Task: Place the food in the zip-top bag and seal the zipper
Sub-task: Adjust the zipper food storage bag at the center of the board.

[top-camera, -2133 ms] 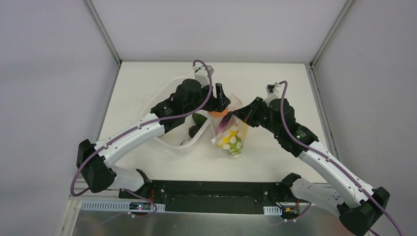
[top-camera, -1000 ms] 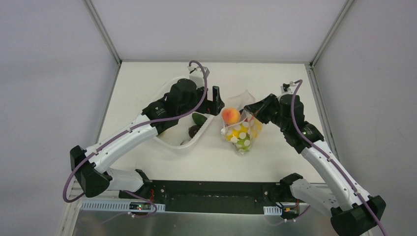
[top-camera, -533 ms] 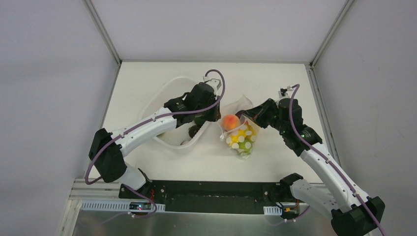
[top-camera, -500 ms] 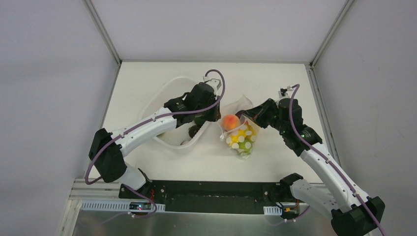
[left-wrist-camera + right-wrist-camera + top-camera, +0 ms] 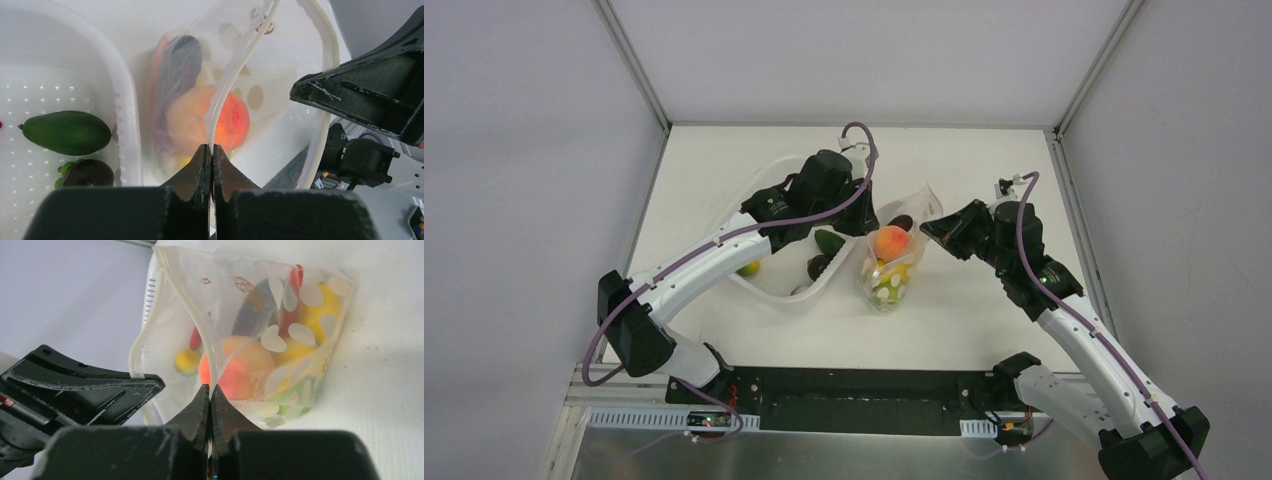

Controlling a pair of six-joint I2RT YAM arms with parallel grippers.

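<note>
The zip-top bag (image 5: 887,280) stands mouth-up at mid table, clear with white dots. Inside it lies food: an orange-red peach (image 5: 892,242) on top, with yellow, green and dark purple pieces (image 5: 260,302) under it. My left gripper (image 5: 210,148) is shut on the zipper (image 5: 232,77) at the bag's left rim. My right gripper (image 5: 210,388) is shut on the opposite rim strip (image 5: 192,315). Both grippers (image 5: 864,224) (image 5: 929,230) hold the mouth spread apart over the peach (image 5: 220,122).
A white oval tub (image 5: 769,290) lies left of the bag. It holds a green fruit (image 5: 66,132), a dark one (image 5: 87,172) and a yellow-green one (image 5: 747,268). The table's back wall and side rails stand beyond.
My left gripper moved slightly beside the bag and shut on its left rim. The bag shifted a little left, and its mouth now stands up between both grippers.
</note>
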